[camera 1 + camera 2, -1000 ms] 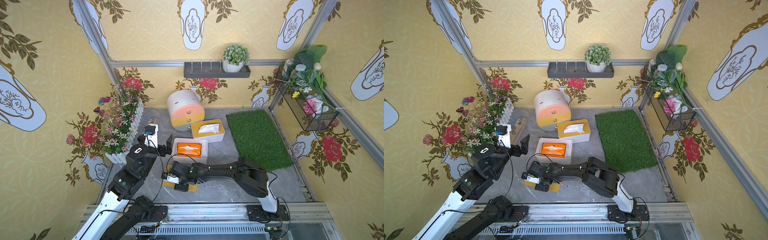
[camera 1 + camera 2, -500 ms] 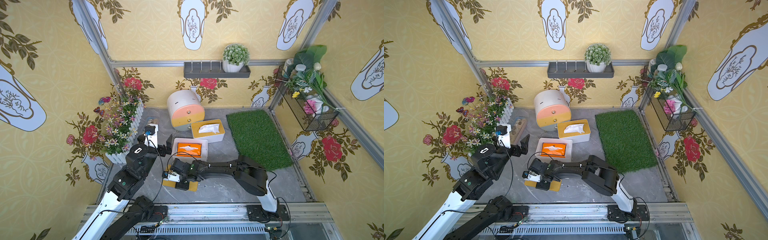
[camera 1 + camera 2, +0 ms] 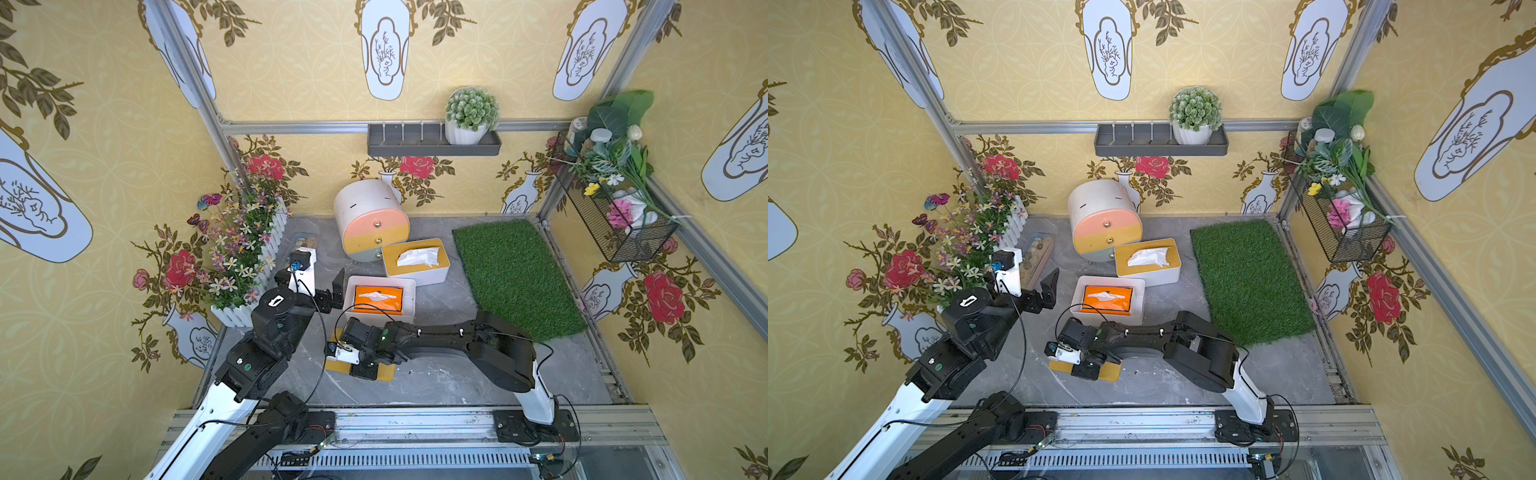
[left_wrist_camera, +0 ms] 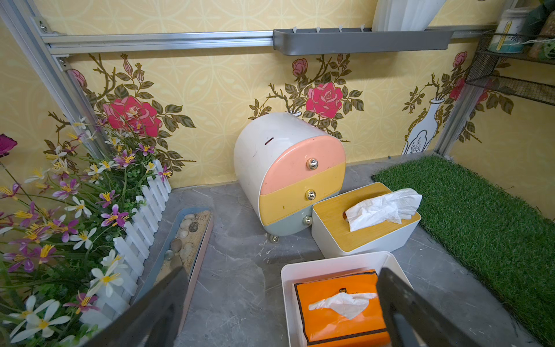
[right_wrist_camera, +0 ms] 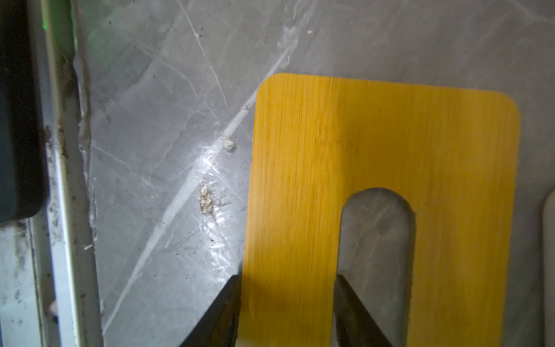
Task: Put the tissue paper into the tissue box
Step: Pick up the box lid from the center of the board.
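The orange tissue pack (image 3: 377, 298) lies flat inside the open white tissue box (image 3: 410, 291), with a tuft of white tissue (image 4: 339, 303) standing out of its slot. In both top views the box sits on the grey surface (image 3: 436, 378), just in front of a second tissue box (image 3: 415, 259), which wears its wooden top and has a crumpled tissue poking out.

The left gripper (image 4: 283, 273) hovers to the left of the open box, high above the surface. Its jaws are spread wide with nothing between them, and the pack shows past them in the left wrist view.

The right gripper (image 5: 286, 279) is down on the surface on the robot's side of the box, apart from the pack. There it is set over the loose bamboo lid (image 5: 390, 135), which lies flat. Its two fingers (image 5: 228, 303) straddle the strip of lid between the outer edge and the long slot, one outside and one inside the slot. Both are close against the wood. Whether they already pinch the lid I cannot tell.

The pack carries a small dark logo (image 4: 342, 290) near its top edge, too small to read. A jar (image 4: 510, 30) on the wire shelf has a label whose print is blurred
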`<act>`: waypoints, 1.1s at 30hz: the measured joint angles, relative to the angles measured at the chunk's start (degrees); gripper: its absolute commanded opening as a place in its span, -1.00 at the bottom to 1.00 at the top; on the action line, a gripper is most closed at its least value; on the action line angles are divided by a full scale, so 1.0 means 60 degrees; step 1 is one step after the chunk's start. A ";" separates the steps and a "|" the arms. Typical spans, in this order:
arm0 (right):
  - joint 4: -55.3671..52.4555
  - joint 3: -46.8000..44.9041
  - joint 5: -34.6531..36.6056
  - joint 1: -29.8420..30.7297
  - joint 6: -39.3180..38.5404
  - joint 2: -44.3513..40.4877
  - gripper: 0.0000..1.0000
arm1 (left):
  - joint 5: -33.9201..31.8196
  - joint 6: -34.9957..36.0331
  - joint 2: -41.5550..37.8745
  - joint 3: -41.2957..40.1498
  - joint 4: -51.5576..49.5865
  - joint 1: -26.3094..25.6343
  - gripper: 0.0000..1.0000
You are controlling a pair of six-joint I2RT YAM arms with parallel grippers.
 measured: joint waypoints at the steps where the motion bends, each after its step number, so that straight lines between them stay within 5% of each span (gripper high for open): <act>1: 0.0004 0.0000 0.0004 0.0000 0.0000 0.0000 -0.09 | 0.0000 0.0000 0.0000 0.0000 0.0000 0.0000 1.00; 11: 0.0015 -0.0004 0.0029 0.0007 0.0000 -0.0018 -0.42 | 0.0000 -0.0007 0.0000 0.0000 0.0000 0.0007 0.99; 33: -0.1927 0.0193 0.0036 0.0022 -0.0044 -0.0729 -0.55 | -0.0004 -0.0011 -0.0004 0.0000 0.0000 0.0018 0.99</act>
